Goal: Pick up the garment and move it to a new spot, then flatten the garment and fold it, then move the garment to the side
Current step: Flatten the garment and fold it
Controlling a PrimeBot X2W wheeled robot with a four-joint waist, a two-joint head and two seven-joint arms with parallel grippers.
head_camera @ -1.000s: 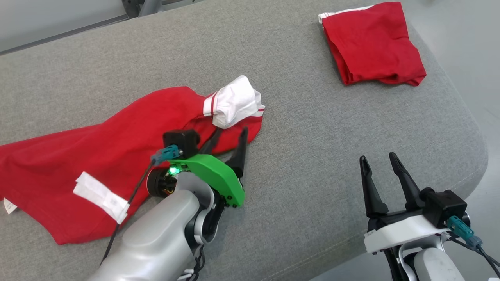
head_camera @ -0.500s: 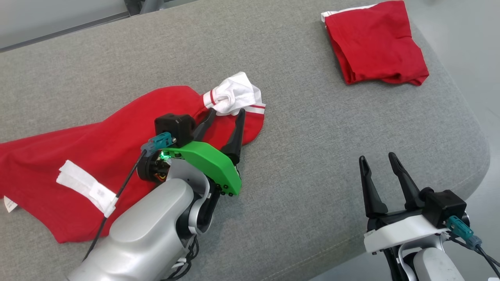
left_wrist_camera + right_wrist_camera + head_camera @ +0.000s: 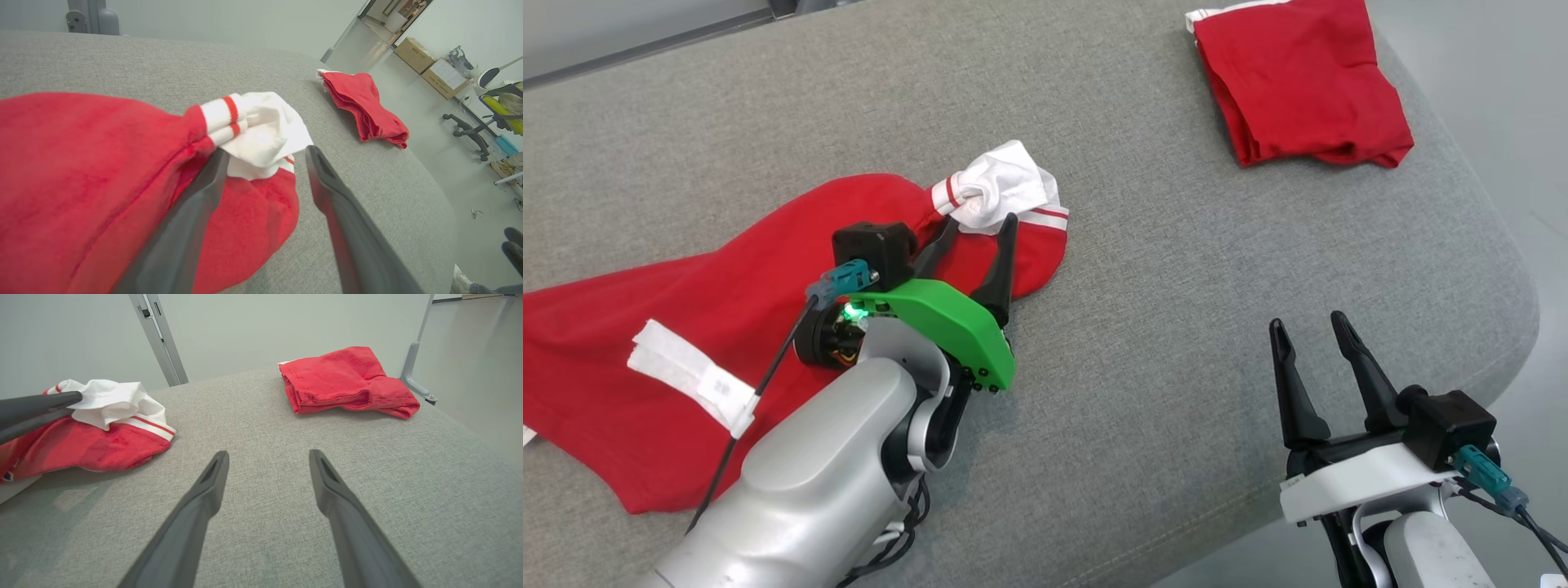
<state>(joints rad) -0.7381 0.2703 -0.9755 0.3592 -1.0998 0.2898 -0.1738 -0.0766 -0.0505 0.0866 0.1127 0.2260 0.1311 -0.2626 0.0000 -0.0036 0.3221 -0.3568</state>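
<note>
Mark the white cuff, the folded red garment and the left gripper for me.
white cuff [image 3: 261,134], left wrist view, on the bunched white cloth.
folded red garment [image 3: 1303,77], head view, middle of its top layer.
left gripper [image 3: 981,220], head view, midway between its fingertips.

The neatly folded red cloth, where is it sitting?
In the head view the folded red cloth lies at the far right of the grey cushion, well beyond the right gripper.

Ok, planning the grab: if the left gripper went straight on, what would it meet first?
Probably the bunched white cuff of the red garment, just beyond the open jaws of the left gripper; depth unclear.
</note>
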